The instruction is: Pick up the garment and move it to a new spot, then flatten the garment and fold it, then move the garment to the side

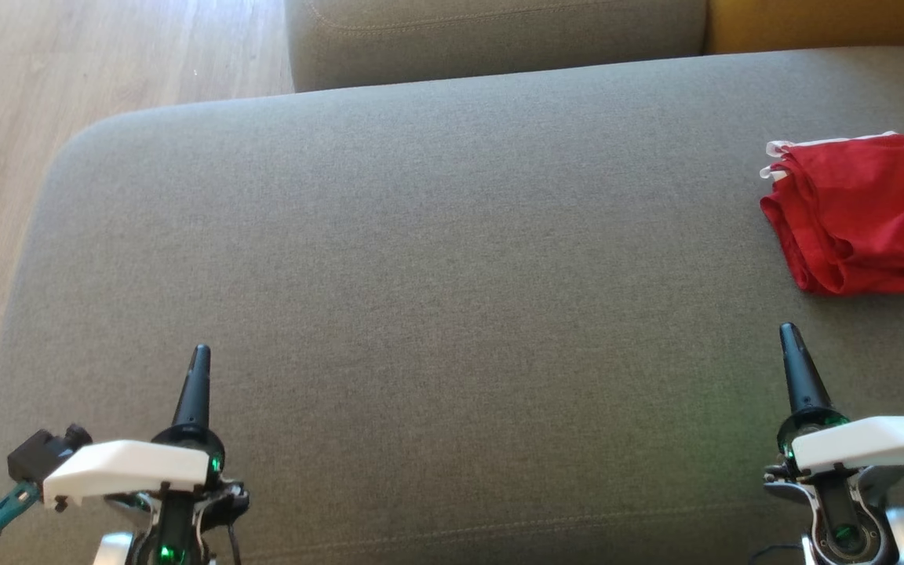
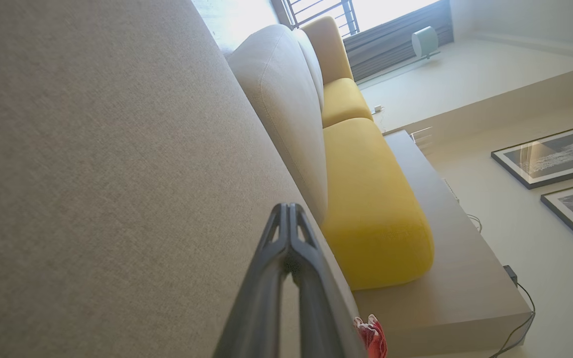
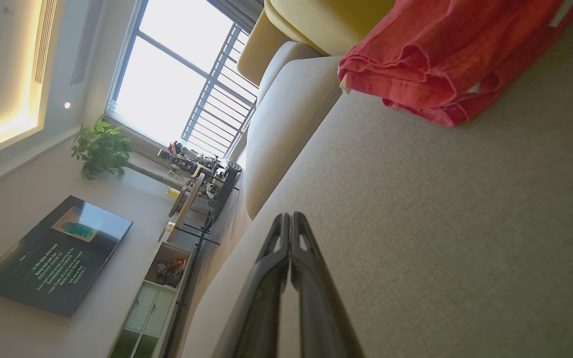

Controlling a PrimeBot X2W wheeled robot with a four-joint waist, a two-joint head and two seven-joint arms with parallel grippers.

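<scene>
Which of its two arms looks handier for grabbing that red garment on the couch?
Probably the right. The red garment lies at the right end of the cushion, just ahead of the right gripper, while the left gripper sits far across the cushion. Both grippers are shut, apart from it.

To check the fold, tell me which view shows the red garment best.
Head view: the red garment lies on the grey sofa seat, seen from above, nearly whole. Right wrist view shows its layered hems close, cropped; left wrist view, a small scrap.
</scene>
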